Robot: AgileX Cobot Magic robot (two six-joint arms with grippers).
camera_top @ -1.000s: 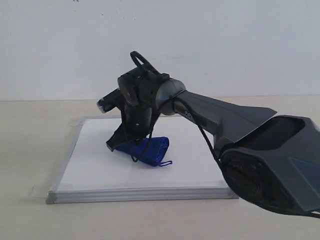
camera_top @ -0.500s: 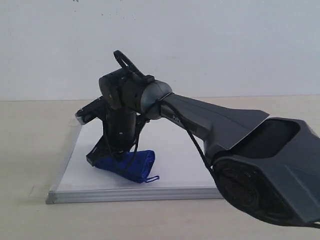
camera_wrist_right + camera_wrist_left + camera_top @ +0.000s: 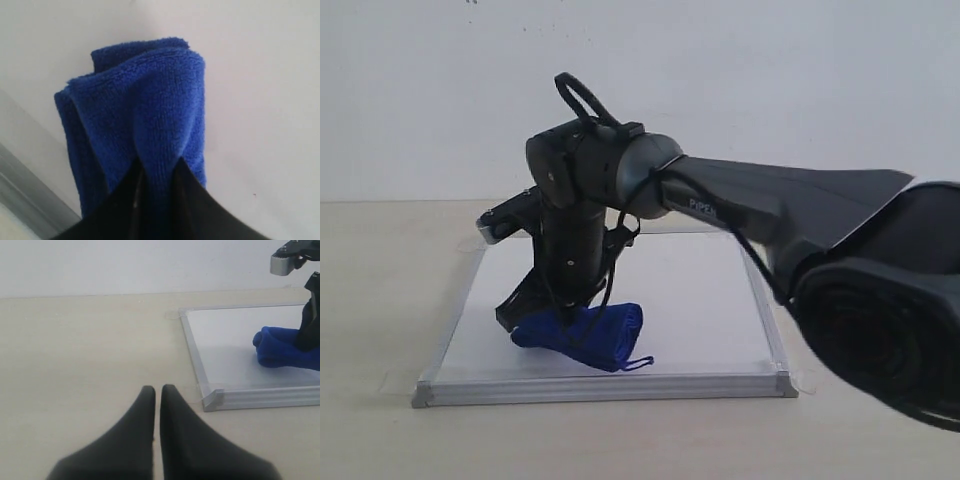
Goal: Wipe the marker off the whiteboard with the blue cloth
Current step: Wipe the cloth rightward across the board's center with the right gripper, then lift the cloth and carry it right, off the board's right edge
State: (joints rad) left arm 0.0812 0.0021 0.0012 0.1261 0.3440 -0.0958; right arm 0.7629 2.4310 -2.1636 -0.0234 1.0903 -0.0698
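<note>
**Cloth (image 3: 592,336) held just above whiteboard (image 3: 692,300)**

My right gripper (image 3: 155,176) is clamped on the rolled blue cloth, which hangs just above the whiteboard near its front edge. My left gripper (image 3: 156,391) hangs over the bare table (image 3: 75,340) beside the board's frame, its fingers drawn together with nothing between them.

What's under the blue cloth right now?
The blue cloth hangs just above the whiteboard, near its front edge. Bare white board shows around it, no red marker in sight. The patch directly beneath the cloth is covered, so any ink there cannot be seen.
</note>
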